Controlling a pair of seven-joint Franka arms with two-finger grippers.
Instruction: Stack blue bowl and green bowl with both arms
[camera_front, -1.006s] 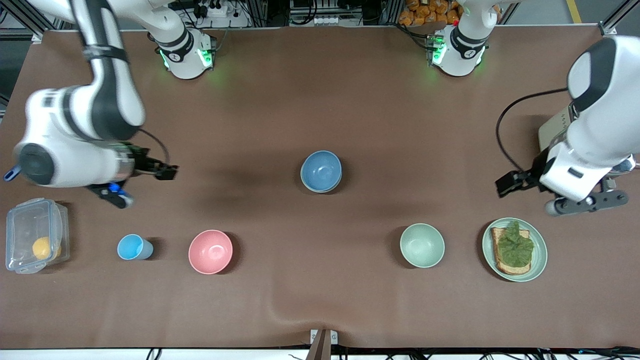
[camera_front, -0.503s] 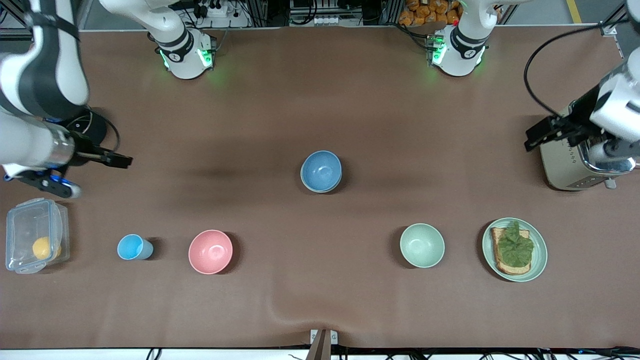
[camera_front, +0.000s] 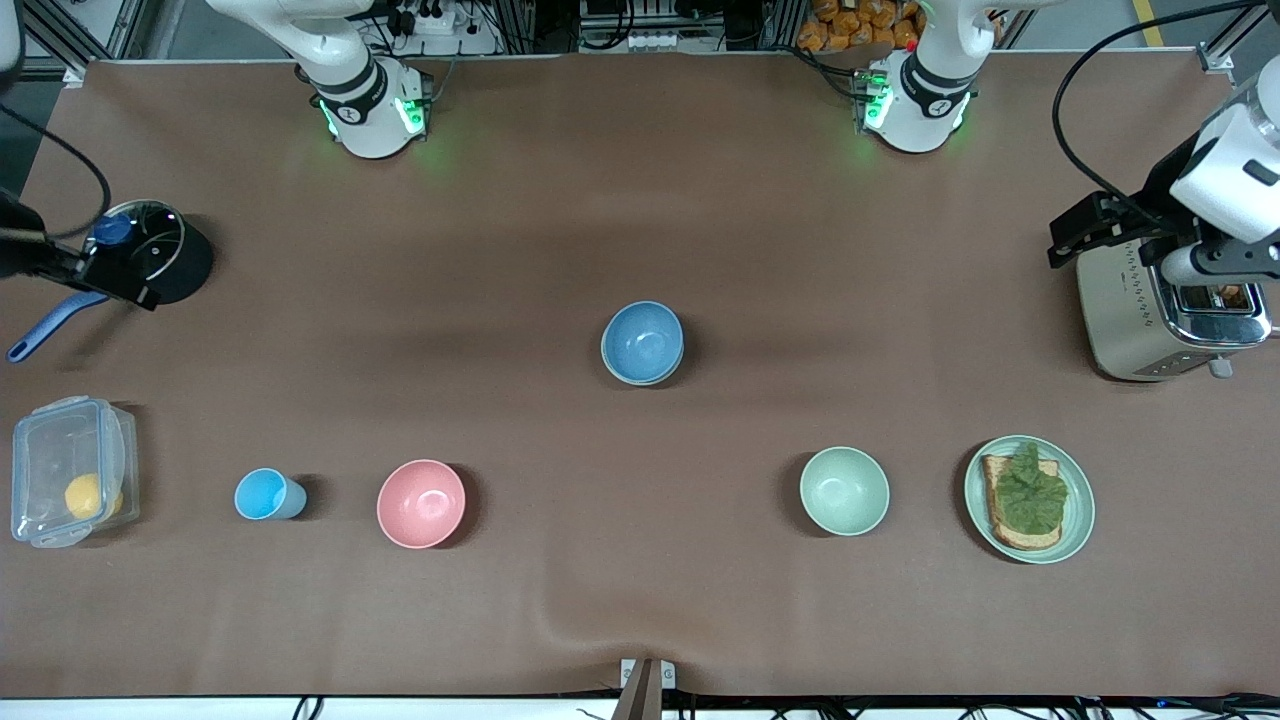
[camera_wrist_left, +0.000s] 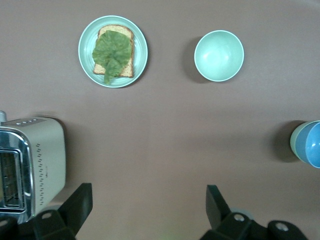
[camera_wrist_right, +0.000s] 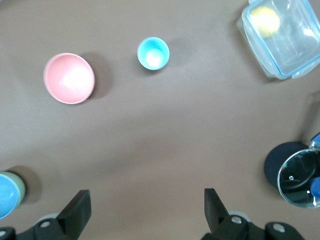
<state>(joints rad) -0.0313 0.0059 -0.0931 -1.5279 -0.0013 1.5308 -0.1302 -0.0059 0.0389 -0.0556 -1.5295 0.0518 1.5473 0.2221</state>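
Matte blue bowl (camera_front: 642, 341) nested in round green bowl (camera_wrist_left: 293, 140)

A robotics lab: arm bases (camera_front: 365, 105) bolted to a brown-covered table (camera_front: 640, 200), cables and aluminium framing alongside.

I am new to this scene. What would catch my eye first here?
First, the blue bowl nested in the green bowl at the table's middle. Nearer the camera stand a pink bowl and a mint-green bowl. Beside the mint-green bowl, a plate carries toast with lettuce.
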